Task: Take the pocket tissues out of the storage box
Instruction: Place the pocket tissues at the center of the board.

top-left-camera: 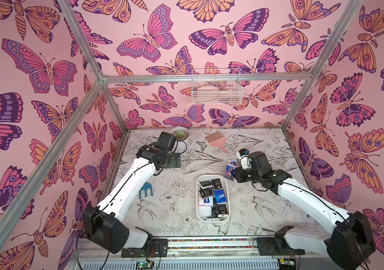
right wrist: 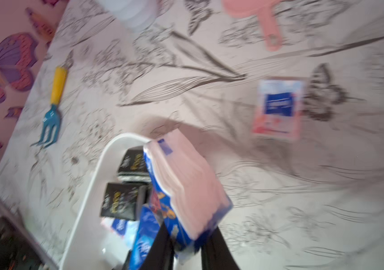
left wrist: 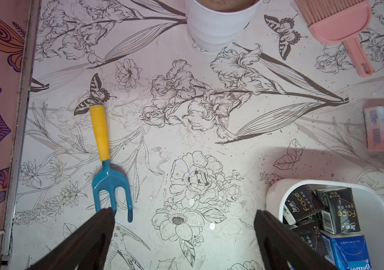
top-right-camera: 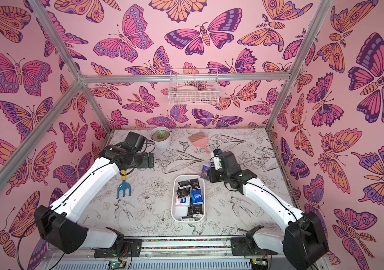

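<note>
A flower-printed surface [top-left-camera: 256, 217] sits inside pink butterfly walls. Your right gripper [right wrist: 188, 236] has its fingers pinched narrow on 1 blue-and-white packet [right wrist: 186, 187]. It grips the packet's lower end, so the rest sticks out, tilted, ahead of the wrist camera.

In both top views this packet hangs just past the far right corner of the storage box [top-left-camera: 197, 198], clear of the pile inside. That position probably lets it go down beside a loose packet [top-left-camera: 232, 162], which lies flat on the surface close by. The right wrist view is blurred, so you cannot tell how securely the packet is held.

The rest of the pocket tissues [top-left-camera: 214, 196], mostly black, lie jumbled in the box, several on edge.

Your left gripper [left wrist: 184, 211] hovers empty with its 2 fingers spread wide. It is above bare surface between a blue garden fork [left wrist: 100, 131] and the box, probably parked out of the way. A white plant pot [left wrist: 219, 21] and a pink brush [left wrist: 340, 23] sit toward the back, well apart from the box.
</note>
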